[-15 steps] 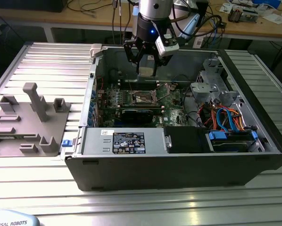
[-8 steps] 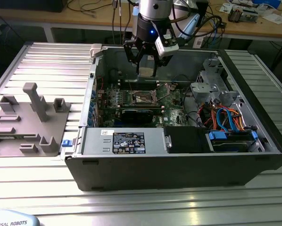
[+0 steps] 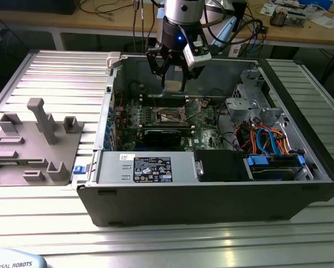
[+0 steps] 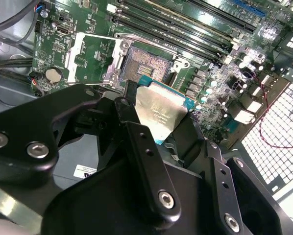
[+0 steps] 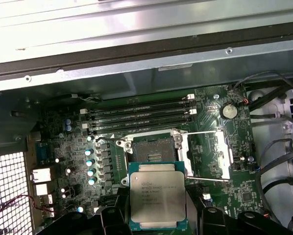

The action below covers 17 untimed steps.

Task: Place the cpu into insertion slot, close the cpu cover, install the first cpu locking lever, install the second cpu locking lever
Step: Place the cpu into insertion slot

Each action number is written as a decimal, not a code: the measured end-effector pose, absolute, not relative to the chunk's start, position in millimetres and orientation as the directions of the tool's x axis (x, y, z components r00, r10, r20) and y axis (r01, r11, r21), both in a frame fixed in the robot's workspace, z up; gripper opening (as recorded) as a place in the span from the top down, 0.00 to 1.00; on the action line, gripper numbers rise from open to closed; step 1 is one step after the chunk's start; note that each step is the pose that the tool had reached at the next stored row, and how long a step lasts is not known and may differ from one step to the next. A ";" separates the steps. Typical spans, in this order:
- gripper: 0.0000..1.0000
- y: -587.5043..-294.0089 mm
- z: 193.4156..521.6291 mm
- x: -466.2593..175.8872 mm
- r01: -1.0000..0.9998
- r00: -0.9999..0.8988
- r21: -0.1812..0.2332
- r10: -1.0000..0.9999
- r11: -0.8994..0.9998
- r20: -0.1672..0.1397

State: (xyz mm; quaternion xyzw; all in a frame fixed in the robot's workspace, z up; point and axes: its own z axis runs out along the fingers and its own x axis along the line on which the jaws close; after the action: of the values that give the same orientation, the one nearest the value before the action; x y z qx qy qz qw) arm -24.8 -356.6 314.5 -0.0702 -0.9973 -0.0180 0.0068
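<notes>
Step one was in hand: the jaws gripped the cpu point(image 5: 158, 200) by its edges, at twelve o'clock from the slot point(image 3: 170, 115) in the exterior view (cover point(image 5: 207, 156) open). It likely needed squaring over the slot.

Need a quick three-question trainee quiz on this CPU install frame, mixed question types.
1. True or false: the flat silver-grey square cpu already sits in the dark square insertion slot.
2. The hinged silvery metal cpu cover is: A) closed over the slot, B) flipped open beside the slot, C) held by the arm.
3. Fill in: the black gripper is shut on the ____.
Key: 1 false; 2 B; 3 cpu.
</notes>
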 end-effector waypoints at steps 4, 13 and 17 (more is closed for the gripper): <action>0.46 -356.6 314.1 -24.8 0.145 -0.989 0.034 0.144 0.989 0.016; 0.46 -356.6 313.1 -24.8 0.157 -0.988 0.030 0.157 0.987 0.015; 0.46 -356.6 312.5 -24.8 0.164 -0.986 0.029 0.164 0.986 0.015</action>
State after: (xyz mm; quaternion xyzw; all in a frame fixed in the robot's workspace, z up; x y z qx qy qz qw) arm -24.8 -356.6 312.5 -0.0823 -0.9965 -0.0153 0.0063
